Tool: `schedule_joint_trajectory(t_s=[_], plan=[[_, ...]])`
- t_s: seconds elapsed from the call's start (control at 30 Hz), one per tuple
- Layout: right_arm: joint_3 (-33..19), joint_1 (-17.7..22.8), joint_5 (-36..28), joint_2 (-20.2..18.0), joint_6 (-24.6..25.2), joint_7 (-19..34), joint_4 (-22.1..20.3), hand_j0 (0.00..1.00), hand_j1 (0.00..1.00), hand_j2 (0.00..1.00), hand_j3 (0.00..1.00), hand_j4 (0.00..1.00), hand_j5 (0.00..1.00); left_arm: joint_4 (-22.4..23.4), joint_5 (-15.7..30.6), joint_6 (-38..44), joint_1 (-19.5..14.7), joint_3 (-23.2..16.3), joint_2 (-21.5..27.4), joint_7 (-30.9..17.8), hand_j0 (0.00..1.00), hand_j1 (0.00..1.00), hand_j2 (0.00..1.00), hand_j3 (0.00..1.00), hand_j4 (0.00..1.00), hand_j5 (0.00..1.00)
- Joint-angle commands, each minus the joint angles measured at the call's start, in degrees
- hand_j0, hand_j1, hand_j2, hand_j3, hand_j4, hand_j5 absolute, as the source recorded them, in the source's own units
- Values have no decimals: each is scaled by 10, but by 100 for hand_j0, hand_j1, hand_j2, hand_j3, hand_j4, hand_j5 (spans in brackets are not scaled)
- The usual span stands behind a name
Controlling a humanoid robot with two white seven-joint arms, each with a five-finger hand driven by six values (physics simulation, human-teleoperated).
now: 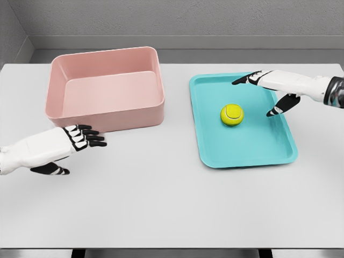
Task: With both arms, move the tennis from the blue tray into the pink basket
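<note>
A yellow tennis ball (231, 114) lies near the middle of the blue tray (252, 148) on the right half of the table. My right hand (263, 91) hovers over the tray's far right part, fingers spread and holding nothing, a short way right of the ball. The pink basket (107, 110) stands at the back left with nothing in it. My left hand (78, 148) floats above the table just in front of the basket's near left corner, fingers straight and thumb apart, nothing in its grasp.
The white table (161, 199) spreads in front of both hands up to its front edge. A grey wall runs behind the table's far edge.
</note>
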Motion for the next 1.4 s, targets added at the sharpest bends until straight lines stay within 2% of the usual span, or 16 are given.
schedule_joint_trajectory(t_s=[0.0,0.2,0.27,0.3,0.4,0.57,0.8,0.93,1.0,1.1,1.23,1.37], plan=[[1,0,-4,0,3,-2,0,100,100,100,100,100,100,-1,4,0,0,-8,-2,-35,100,100,100,100,100,100],[10,-3,-2,0,-1,1,-4,100,100,100,100,100,100,0,3,0,-9,-8,-3,-34,100,100,100,100,100,100],[40,-14,-2,0,3,-2,-5,100,100,100,100,100,100,0,2,0,-17,-8,-21,-43,100,100,100,100,100,100],[45,-14,-2,0,7,-4,-4,100,100,100,100,100,100,0,2,0,-17,-9,-28,-65,100,100,100,100,100,100],[59,-15,-2,2,4,-4,-2,100,100,100,100,100,100,0,0,0,-26,-10,-27,-66,100,100,100,100,100,100],[83,-30,3,25,22,-3,2,100,100,100,100,100,100,0,-1,0,-43,-12,-28,-66,100,100,100,100,100,100],[111,-39,6,45,47,-3,7,100,100,100,100,100,100,0,-5,0,-45,-12,-47,-67,100,100,100,100,100,100],[131,-50,6,63,50,-3,25,100,100,100,100,100,100,1,-14,0,-47,-12,-61,-69,100,100,100,100,100,100],[131,-51,7,66,50,-1,30,100,100,100,100,100,100,1,-14,0,-55,-32,-62,-67,100,100,100,100,100,100],[137,-51,7,67,50,2,31,94,94,94,94,94,94,1,-14,0,-61,-38,-61,-66,100,100,100,100,100,100],[137,-51,7,67,50,2,39,94,94,94,94,94,94,1,-13,0,-62,-37,-60,-66,100,100,100,100,100,100],[137,-52,10,67,50,2,47,89,89,89,89,89,89,1,-12,0,-62,-37,-60,-66,100,100,100,100,100,100]])
